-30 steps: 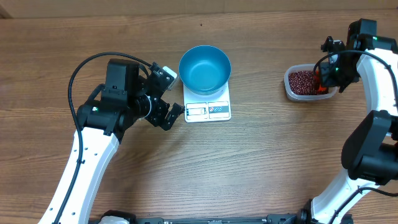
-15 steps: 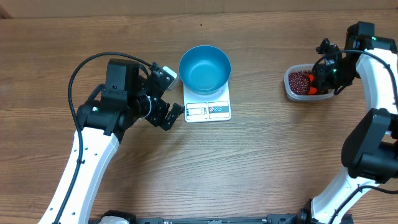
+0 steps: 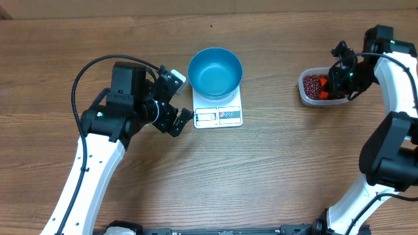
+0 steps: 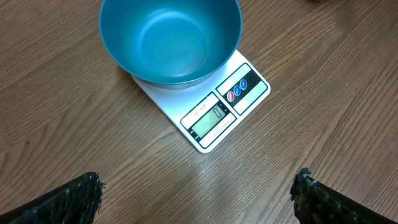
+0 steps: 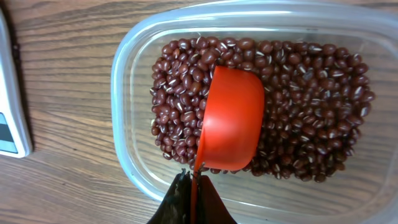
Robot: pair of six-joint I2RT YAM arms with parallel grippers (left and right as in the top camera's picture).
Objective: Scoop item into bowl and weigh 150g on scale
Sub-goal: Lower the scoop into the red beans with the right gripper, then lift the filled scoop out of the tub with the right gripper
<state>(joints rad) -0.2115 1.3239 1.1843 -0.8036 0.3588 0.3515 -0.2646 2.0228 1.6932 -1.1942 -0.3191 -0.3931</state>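
The blue bowl (image 3: 215, 72) (image 4: 170, 38) stands empty on the white scale (image 3: 219, 115) (image 4: 227, 107), whose display reads zero. Dark red-brown beans (image 3: 314, 85) (image 5: 305, 99) fill a clear plastic tub (image 3: 305, 96) (image 5: 127, 74) at the right. My right gripper (image 3: 337, 79) (image 5: 194, 183) is shut on the handle of a red scoop (image 3: 325, 92) (image 5: 231, 118). The scoop lies on its side with its cup pressed into the beans. My left gripper (image 3: 175, 104) (image 4: 196, 193) hovers open just left of the scale, nothing between its fingers.
The wooden table (image 3: 274, 170) spreads bare between the scale and the tub. The left arm's black cable (image 3: 85, 72) loops over the table at the left. The right arm (image 3: 392, 150) runs down the right edge.
The right gripper has shifted slightly left over the tub and turned the red scoop down into the beans. The left arm, bowl and scale have stayed put.
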